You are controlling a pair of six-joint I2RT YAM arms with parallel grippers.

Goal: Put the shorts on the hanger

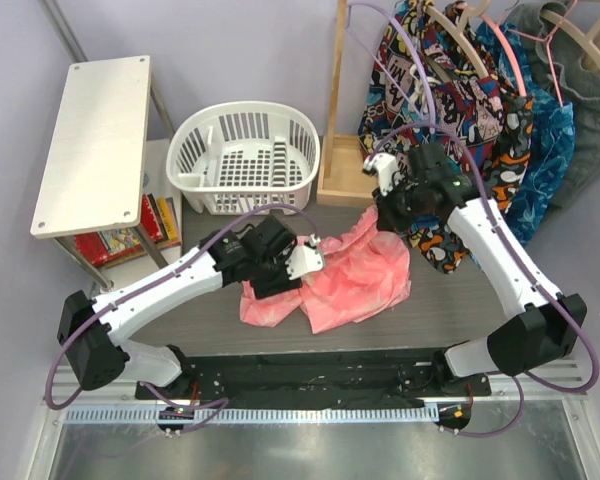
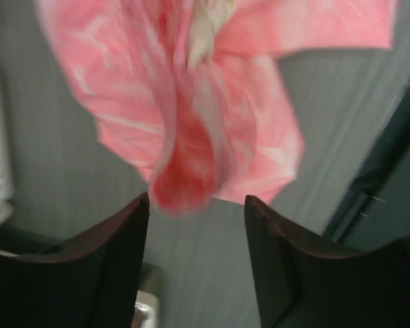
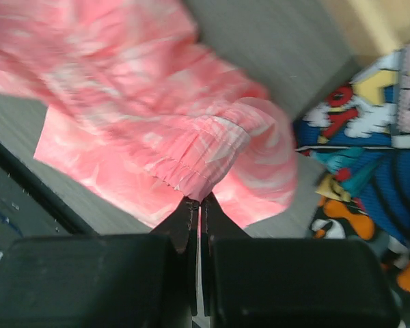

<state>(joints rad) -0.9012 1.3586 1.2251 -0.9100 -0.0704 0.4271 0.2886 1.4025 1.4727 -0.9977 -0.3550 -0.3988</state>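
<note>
So the right gripper (image 3: 199,199) has its jaws pressed shut on the gathered waistband of the shorts (image 1: 355,275), holding that edge up off the table (image 1: 460,290). The rest of the shorts trails down and lies crumpled mid-table, in front of the white laundry basket (image 1: 245,160). The left gripper (image 2: 197,201) sits at the shorts' left side with its jaws apart, the pink fabric just past the fingertips and not pinched. Comic-print clothes (image 1: 450,110) hang right behind the right gripper.

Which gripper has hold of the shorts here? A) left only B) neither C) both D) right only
D: the right gripper is shut on the gathered waistband of the shorts, while the left gripper stands open, the fabric just past its fingertips.
</note>
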